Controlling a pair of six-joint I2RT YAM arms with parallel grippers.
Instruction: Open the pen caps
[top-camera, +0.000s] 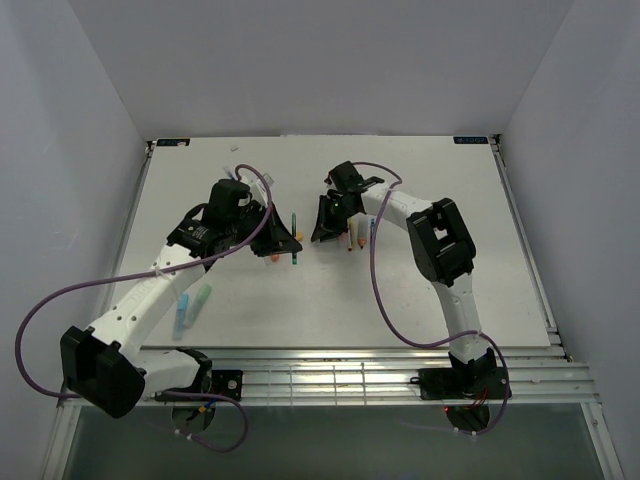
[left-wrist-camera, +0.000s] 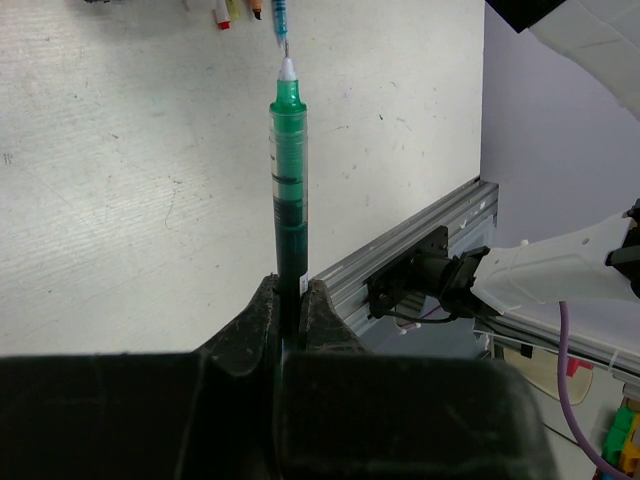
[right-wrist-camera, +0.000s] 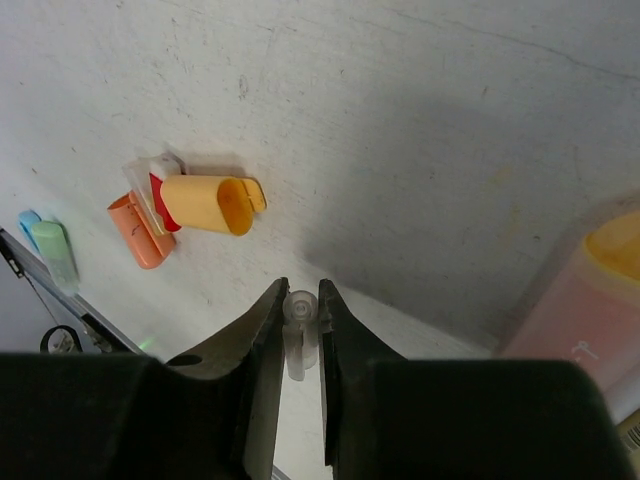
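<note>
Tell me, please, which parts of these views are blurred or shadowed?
Right wrist: the pink object at the right edge is blurred, a shadow darkens the table, the clear cap in the right gripper looks soft. Left wrist: the green pen in the left gripper is crisp. Top external: evenly lit.

Two white-and-black robot arms reach forward from their bases, side by side. The left arm (top-camera: 150, 290) folds back at a low elbow, then stretches forward and to the right. The left gripper (left-wrist-camera: 290, 298) has its jaws pinched tight on the body of a green pen (left-wrist-camera: 288, 190). The right arm (top-camera: 447, 275) rises to a high elbow and bends left. The right gripper (right-wrist-camera: 300, 298) points down, jaws nipping a small clear cap (right-wrist-camera: 300, 312). The two grippers sit near each other, apart.
</note>
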